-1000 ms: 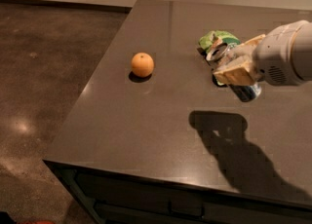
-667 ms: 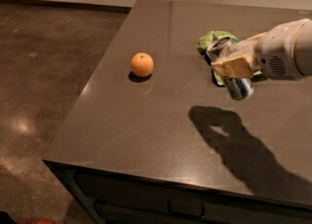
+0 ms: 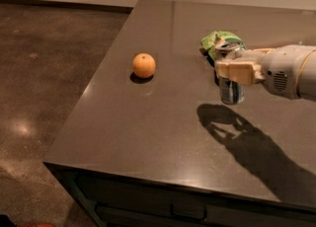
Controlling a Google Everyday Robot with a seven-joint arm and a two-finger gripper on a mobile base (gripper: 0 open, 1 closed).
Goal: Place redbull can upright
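Note:
The redbull can [image 3: 230, 92] is a slim silver and blue can held nearly upright in the air above the dark table [image 3: 148, 122], its silver top up. My gripper [image 3: 232, 71] comes in from the right and is shut on the can's upper half. The can's base hangs a little above the tabletop, and its shadow falls on the table below and to the right. An orange [image 3: 144, 65] sits on the table well to the left of the can.
A crumpled green bag [image 3: 217, 41] lies on the table just behind the gripper. The table's left edge and front edge drop to a dark stone floor [image 3: 44, 97]. My arm's white casing [image 3: 291, 70] enters from the right.
The gripper has hardly shifted but has turned with the can, and the can has turned from tilted to nearly upright.

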